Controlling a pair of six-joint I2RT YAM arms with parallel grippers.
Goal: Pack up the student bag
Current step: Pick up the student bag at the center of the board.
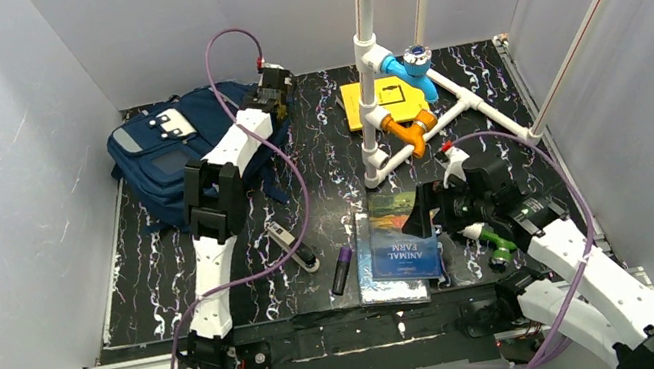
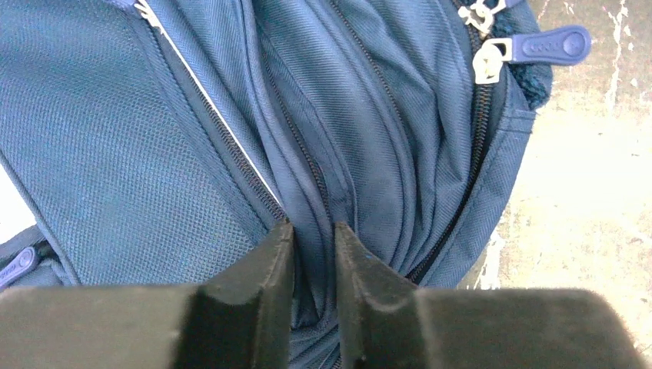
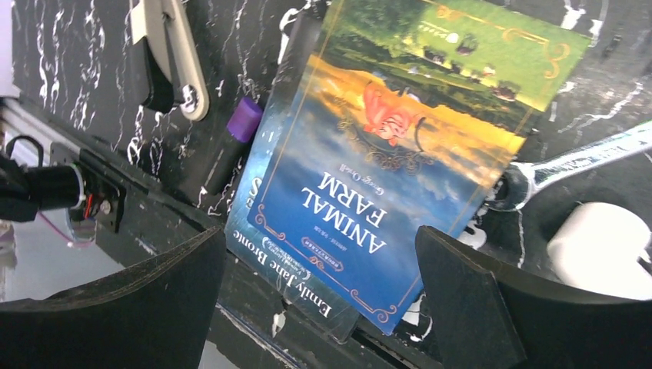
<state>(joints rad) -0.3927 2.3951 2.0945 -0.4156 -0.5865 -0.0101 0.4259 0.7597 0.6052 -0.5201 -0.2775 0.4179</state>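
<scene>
Far left of table: navy backpack (image 1: pixel 161 158) lies flat on the black marbled table top (image 1: pixel 146 277), against the left wall. Left gripper (image 1: pixel 273 87) sits at the backpack's right edge. In the left wrist view its fingers (image 2: pixel 254 292) are drawn nearly together, pinching a ridge of blue fabric beside a zipper line; two zip pulls (image 2: pixel 550 44) lie at the upper right corner of the bag.

Centre front: grey and black hand tool (image 1: pixel 291 245), kind not clear, then a dark marker with a purple cap (image 1: pixel 342 269) just beside a book.

Right of centre: "Animal Farm" book (image 1: pixel 403 237) lies on top of a second, clear-wrapped book (image 1: pixel 392 290).

Right gripper (image 1: pixel 435 214) hangs over the book's right edge, fingers (image 3: pixel 469 300) spread wide, holding nothing.
</scene>
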